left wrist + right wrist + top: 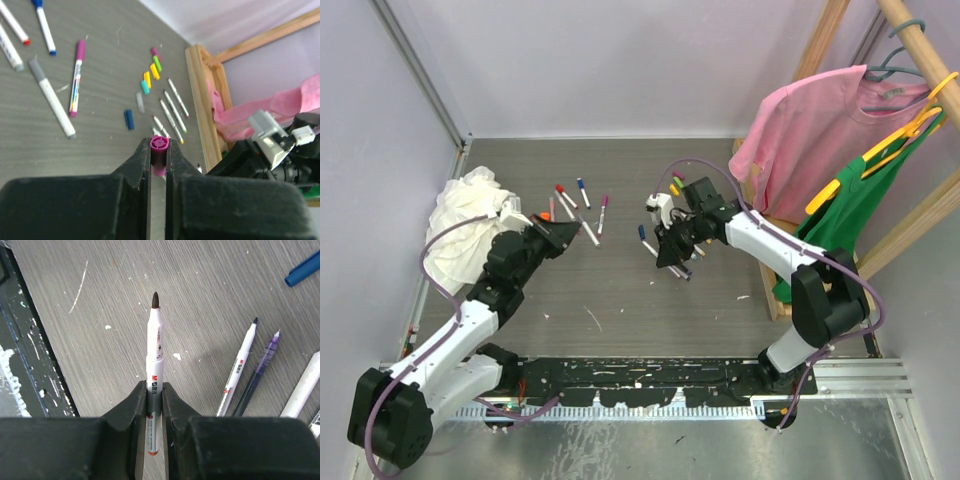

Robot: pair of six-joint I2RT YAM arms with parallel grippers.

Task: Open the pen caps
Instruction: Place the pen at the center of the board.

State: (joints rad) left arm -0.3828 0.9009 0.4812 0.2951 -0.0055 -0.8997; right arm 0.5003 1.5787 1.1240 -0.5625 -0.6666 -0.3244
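while our left gripper [158,161] pinches the magenta cap [158,145] and our right gripper [155,396] clamps the uncapped pen [154,345], we risk its bare tip inking the table [225,280] on release.

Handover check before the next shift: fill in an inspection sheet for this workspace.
Surface: grey wood-grain table, scratched, with white flecks.
Job's things: magenta cap off its pen, in the left pincer; loose caps lie on the table.
Clutter: white rag far left; capped pens beside it; uncapped pens near the right arm.
Grippers: left pincer shut on the magenta cap; right pincer shut on a bare pen, tip exposed.
Cables: purple cables run along both arms.
Surroundings: wooden rack on the right, with a pink shirt and green garment on hangers; plain walls.
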